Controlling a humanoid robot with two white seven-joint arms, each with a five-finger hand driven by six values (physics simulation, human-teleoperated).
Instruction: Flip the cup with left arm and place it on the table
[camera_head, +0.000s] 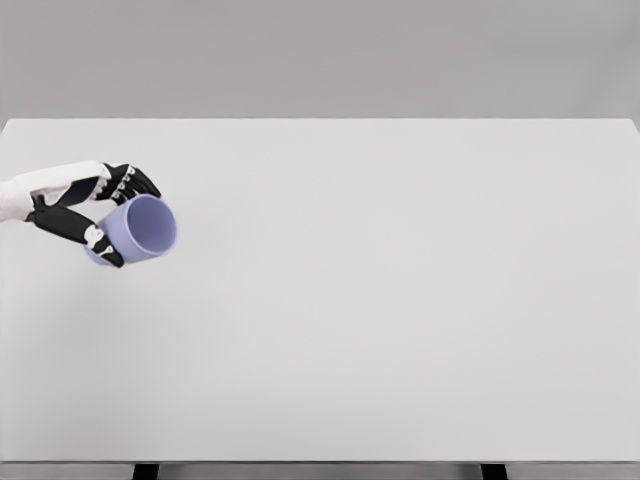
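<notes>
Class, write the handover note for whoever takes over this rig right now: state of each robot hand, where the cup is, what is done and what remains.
Left robot hand: shut on the cup, fingers over the top, thumb underneath.
Right robot hand: out of the head view.
Cup: lavender, at the left side of the table, tilted on its side with the open mouth facing right and toward the camera. Whether it touches the table cannot be told.
Done: cup grasped and partway turned.
Left: finish the flip to upright, set it on the table, release.
</notes>
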